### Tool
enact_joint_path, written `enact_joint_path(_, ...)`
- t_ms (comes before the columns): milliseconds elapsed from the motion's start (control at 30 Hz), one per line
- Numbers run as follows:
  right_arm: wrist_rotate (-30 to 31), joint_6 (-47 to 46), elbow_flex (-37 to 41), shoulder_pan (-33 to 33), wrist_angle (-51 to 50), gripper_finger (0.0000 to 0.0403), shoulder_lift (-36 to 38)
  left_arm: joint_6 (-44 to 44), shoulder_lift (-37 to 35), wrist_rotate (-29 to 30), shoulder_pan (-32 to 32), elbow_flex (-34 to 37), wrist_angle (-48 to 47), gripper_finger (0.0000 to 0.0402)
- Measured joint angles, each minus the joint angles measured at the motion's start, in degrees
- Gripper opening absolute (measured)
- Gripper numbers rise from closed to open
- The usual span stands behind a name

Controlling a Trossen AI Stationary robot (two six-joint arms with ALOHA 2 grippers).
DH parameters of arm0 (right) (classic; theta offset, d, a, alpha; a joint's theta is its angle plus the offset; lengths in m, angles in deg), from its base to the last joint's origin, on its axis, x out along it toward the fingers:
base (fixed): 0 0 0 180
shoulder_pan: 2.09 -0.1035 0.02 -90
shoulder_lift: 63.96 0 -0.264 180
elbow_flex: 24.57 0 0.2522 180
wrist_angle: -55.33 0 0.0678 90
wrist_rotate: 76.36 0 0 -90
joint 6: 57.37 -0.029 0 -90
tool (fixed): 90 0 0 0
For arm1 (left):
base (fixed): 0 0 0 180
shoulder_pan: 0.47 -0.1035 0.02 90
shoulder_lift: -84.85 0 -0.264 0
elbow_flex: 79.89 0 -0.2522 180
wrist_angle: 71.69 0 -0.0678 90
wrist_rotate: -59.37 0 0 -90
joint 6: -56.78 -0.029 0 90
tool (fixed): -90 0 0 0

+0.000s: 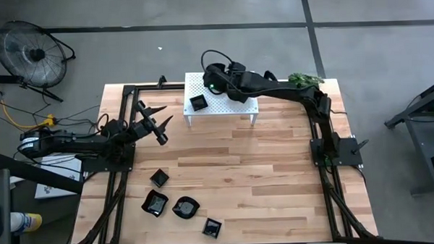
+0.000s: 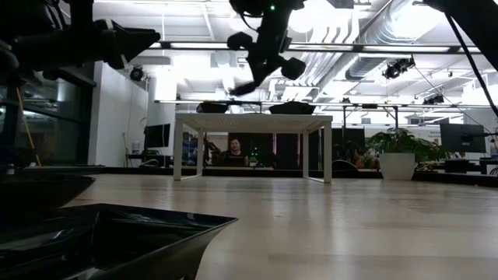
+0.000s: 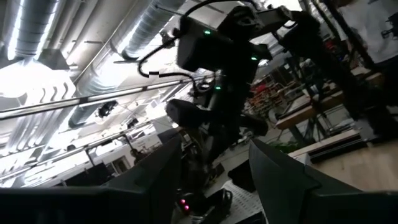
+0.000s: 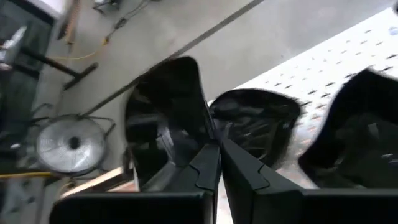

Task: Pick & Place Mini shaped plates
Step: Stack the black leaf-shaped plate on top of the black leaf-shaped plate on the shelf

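Looking down in the high view: R gripper [image 1: 214, 84] hangs over the back-left part of the white stand [image 1: 238, 105], at the table's far edge. One square plate [image 1: 199, 103] sits on the stand just in front of that gripper; another on the stand is hidden under the arm. L gripper [image 1: 161, 128] hovers off the table's left side, fingers spread, nothing between them. Four more plates [image 1: 155, 203] lie on the wood near the front-left, well apart from both grippers.

Low view: stand seen level, w/ two dark plates [image 2: 292, 108] on top. R gripper [image 2: 257, 74] is above them, clear of the stand top. L arm shows at top left. A big dark plate [image 2: 117, 237] fills the near-left corner. A person sits in the room behind, seen under the stand.

L wrist view: its own two fingers [image 3: 283, 174] stand apart, empty, pointing toward the R arm and a bit of the stand.

R wrist view: fingers [image 4: 208, 168] nearly together, tips touching or almost, a dark plate clamped between them. Just beyond the tips lie two plates on the stand: one [image 4: 165, 118] straight past the tips, the other [image 4: 360, 134] beside it. Fan on the floor beyond.
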Motion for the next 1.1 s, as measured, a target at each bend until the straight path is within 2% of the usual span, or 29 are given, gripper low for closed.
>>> enact_joint_path(433, -1.2, -5.6, 0.0, 0.8, -9.5, 0.0017, -0.4, 4.1, 0.0, 0.0, 0.0, 0.0, 0.0, 0.0184)
enact_joint_path(700, -0.1, -2.5, 0.0, 1.2, -8.7, 0.0016, -0.4, 4.4, 0.0, -0.2, 0.0, 0.0, -0.1, 0.0184)
enact_joint_path(767, 0.0, 0.9, 0.0, 1.4, -9.0, 0.0016, -0.2, 4.3, 0.0, -0.2, 0.0, 0.0, -0.1, 0.0184)
enact_joint_path(867, 2.4, 11.1, 0.0, 1.5, -9.3, 0.0016, 0.8, 4.3, 0.0, -0.2, 0.0, 0.0, -0.2, 0.0184)
enact_joint_path(1000, 3.4, 32.0, -0.2, 0.7, -7.9, 0.0016, 3.0, 3.6, 0.0, -0.2, 0.0, 0.0, -0.3, 0.0184)
enact_joint_path(1100, -0.8, 51.7, -0.2, 0.4, -7.0, 0.0017, 4.7, 2.8, 0.0, -0.2, 0.0, 0.0, -0.4, 0.0184)
